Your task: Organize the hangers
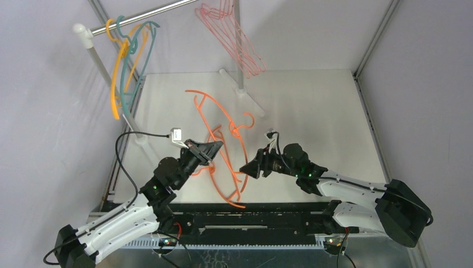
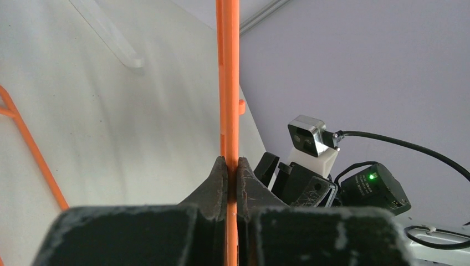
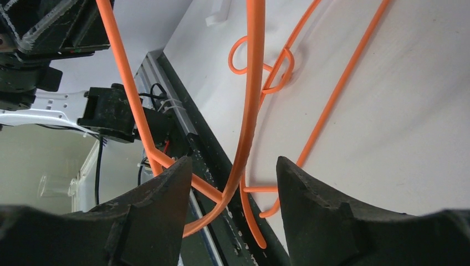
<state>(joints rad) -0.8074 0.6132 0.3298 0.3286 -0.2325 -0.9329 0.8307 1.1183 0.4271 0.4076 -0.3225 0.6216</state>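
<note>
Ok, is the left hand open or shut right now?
Shut: the left hand pinches the orange hanger, its bar squeezed with no gap showing either side.

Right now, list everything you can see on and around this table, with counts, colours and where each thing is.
orange hangers: several, tangled, count unclear; bright orange; middle of the table
pink hangers: a bunch; pale pink; hanging on the rail, right part
yellow-orange hanger: at least one; rail's left end
teal hanger: at least one; beside the yellow-orange one
rail: one; silver; across the back
table: one; white
left arm: black and white; jaws shut on an orange hanger
right arm: black and white; jaws open, orange wires between them
</note>
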